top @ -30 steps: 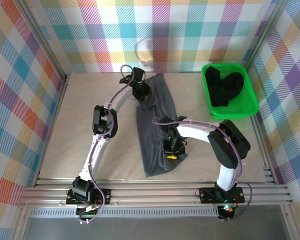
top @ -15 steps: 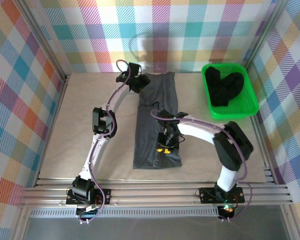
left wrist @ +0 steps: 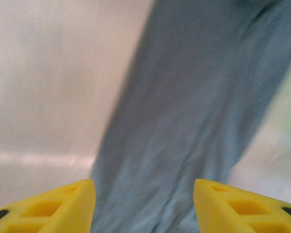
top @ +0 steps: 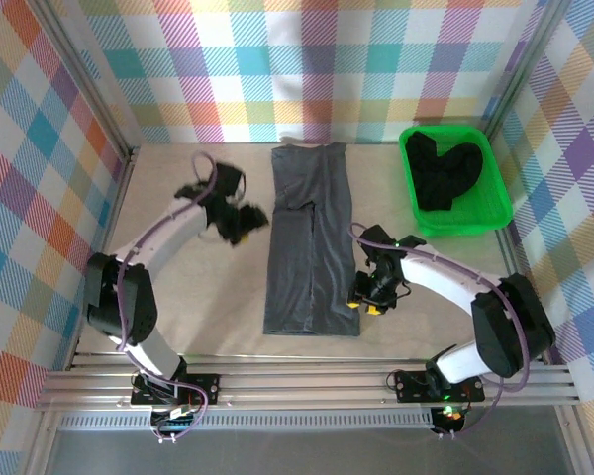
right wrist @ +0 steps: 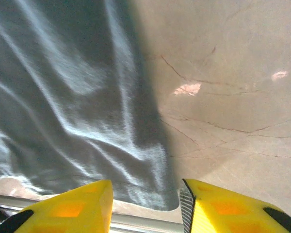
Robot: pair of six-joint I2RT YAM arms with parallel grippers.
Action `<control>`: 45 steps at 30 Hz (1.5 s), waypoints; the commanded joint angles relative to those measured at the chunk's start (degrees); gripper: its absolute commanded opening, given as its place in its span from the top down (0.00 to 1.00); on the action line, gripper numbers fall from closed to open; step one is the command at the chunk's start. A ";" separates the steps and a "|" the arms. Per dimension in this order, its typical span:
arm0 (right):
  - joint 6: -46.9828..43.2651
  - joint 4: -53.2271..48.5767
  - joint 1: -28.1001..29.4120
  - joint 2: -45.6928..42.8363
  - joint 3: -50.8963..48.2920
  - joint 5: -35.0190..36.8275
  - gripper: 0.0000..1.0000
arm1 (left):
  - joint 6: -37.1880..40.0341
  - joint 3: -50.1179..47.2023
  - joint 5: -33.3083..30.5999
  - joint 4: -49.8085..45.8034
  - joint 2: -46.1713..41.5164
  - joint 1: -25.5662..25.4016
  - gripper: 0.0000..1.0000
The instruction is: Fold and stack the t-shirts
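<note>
The bench (top: 198, 307) carries one pair of slate grey trousers. It lies flat as a long narrow strip in the middle, from the far edge almost to the near edge. I judge that it is already folded lengthwise and laid straight, so that the next fold, across its length, can come out even.

At the far right corner stands the green tray (top: 465, 227). The black t-shirts (top: 445, 176) lie bunched inside it, I think to keep them out of the way until their turn.

My left hand (top: 247, 220) hangs just beside the left edge of the strip, toward its far half. Its yellow fingers (left wrist: 48, 206) stand apart with nothing between them, so it is released. My right hand (top: 360, 295) is at the right edge, near the near right corner of the cloth. It is also released, its fingers (right wrist: 68, 211) apart and empty.
</note>
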 commanded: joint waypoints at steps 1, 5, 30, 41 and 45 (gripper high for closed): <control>-2.63 1.77 0.49 2.72 -2.07 -3.70 0.57 | 0.91 -13.77 10.82 -0.82 -4.82 -3.92 0.41; -2.56 3.58 1.19 6.12 -1.15 -5.53 0.57 | -5.69 -23.17 13.34 7.05 -8.50 -9.49 0.40; 3.25 2.36 5.65 6.96 -1.85 -5.36 0.80 | -4.30 -22.78 12.61 7.12 -0.93 -18.60 0.95; 2.99 -1.59 5.70 0.98 -1.80 -4.82 1.00 | -6.83 -28.36 18.28 6.75 -8.41 -18.67 0.98; 4.06 -3.20 5.61 -1.29 0.82 -6.27 1.00 | -10.15 -24.94 15.10 6.76 -10.56 -18.49 0.98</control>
